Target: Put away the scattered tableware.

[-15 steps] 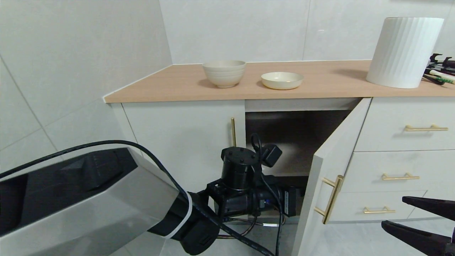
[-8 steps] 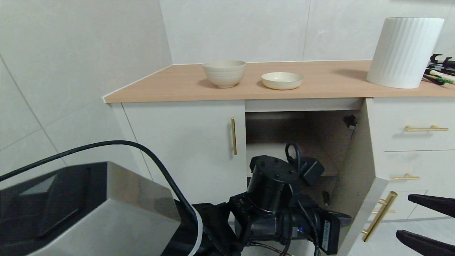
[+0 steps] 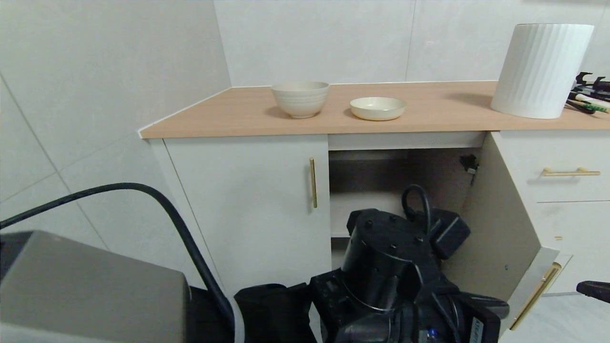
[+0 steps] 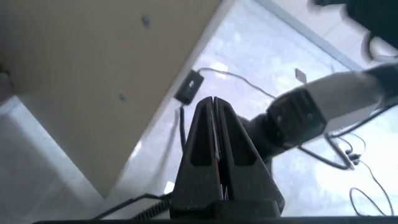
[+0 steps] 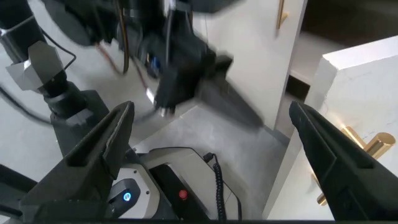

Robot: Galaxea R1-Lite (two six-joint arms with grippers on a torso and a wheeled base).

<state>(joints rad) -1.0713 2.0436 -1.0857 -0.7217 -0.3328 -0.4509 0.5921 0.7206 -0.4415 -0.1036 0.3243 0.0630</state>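
A cream ribbed bowl (image 3: 300, 97) and a shallow cream dish (image 3: 378, 107) stand side by side on the wooden counter (image 3: 228, 119). Below them the right cabinet door (image 3: 495, 224) hangs wide open, showing a dark interior with a shelf (image 3: 352, 212). My left arm's wrist (image 3: 391, 267) sits low in front of that opening. My left gripper (image 4: 214, 143) is shut with nothing between its fingers, close to the door's inner face (image 4: 93, 81). My right gripper (image 5: 217, 155) is open and empty, low to the right of the door's edge (image 5: 357, 68); one fingertip (image 3: 593, 290) shows at the head view's edge.
A tall white ribbed container (image 3: 543, 69) stands at the counter's right, with dark utensils (image 3: 588, 93) beside it. The left cabinet door (image 3: 248, 205) is closed, with a gold handle (image 3: 312, 183). Drawers with gold handles (image 3: 569, 172) lie right of the open door. Grey floor below.
The cabinet door has swung from half open to wide open. My left arm has moved right and nearer the camera alongside it. My right gripper has risen a little and moved toward the right edge.
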